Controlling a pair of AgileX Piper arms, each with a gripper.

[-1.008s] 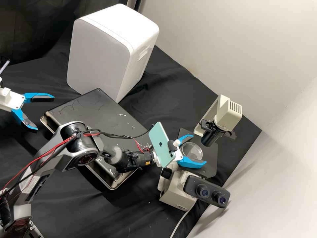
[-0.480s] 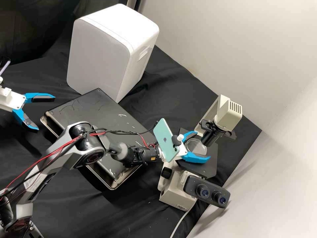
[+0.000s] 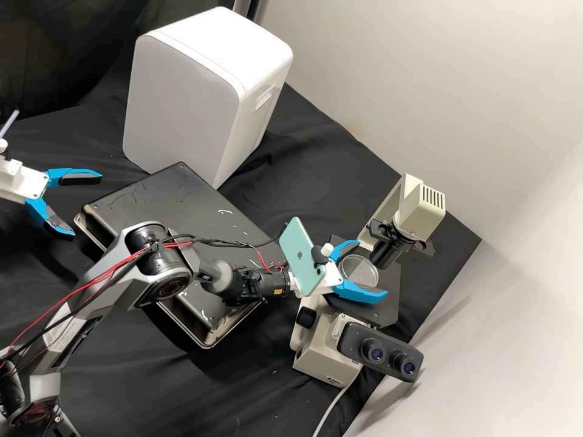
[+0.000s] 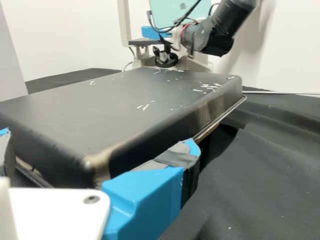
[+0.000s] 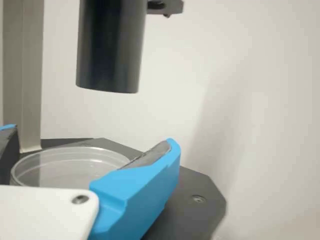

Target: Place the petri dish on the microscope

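Where the cream-bodied inverted microscope [image 3: 325, 349] stands at the near right of the bench, the clear round plastic petri dish [image 3: 358, 271] lies level at its flat black stage [image 3: 388, 311]. It is just below the black cylindrical condenser [image 3: 382, 255]. Whether the dish's base rests fully on the stage cannot be told.

- Right gripper [image 3: 371, 270]: comes in over the stage from the left. Its two blue fingers [image 3: 358, 294] are closed against the dish, one at the far rim, one at the near rim.
- Pale green phone [image 3: 296, 264]: fixed upright at the right wrist. Red and black cables [image 3: 200, 244] run back along the arm.
- Left gripper [image 3: 86, 205]: at the left edge of the bench, well apart from the microscope. Its fingers are spread wide with nothing between them, just beside the left end of the tray.
- Dark metal rectangular tray [image 3: 176, 200]: upturned, scratched, mid-bench between the two grippers. The right arm passes over its near right corner.
- White rounded box [image 3: 206, 85] with a recessed side handle: far centre, just behind the tray.
- Black binocular eyepieces [image 3: 382, 355]: near side of the microscope.
- Cream vented lamp housing [image 3: 422, 206]: top of the microscope, far side.
- Wrinkled black cloth [image 3: 316, 164]: covers the bench.
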